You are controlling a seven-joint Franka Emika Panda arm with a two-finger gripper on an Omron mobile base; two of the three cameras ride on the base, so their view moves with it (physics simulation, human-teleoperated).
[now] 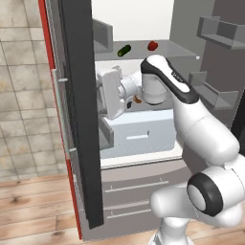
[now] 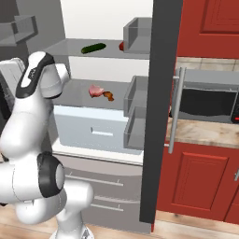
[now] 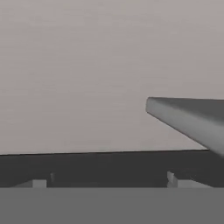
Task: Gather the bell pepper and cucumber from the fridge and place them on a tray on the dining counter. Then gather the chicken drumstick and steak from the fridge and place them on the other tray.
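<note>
The fridge (image 2: 107, 28) stands open, its front unblocked between 2 doors. Grey door bins (image 2: 135, 112) jut in from the right door, narrowing the way there. Above the steak (image 2: 96, 90) and chicken drumstick (image 2: 109, 96), the upper glass shelf (image 2: 88, 53) limits headroom.

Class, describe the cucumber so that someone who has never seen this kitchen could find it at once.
Look into the open fridge, white inside, and find the upper shelf. The cucumber lies flat there, left of the red bell pepper. It is the one dark green, elongated item; the steak and chicken drumstick sit a shelf below.
</note>
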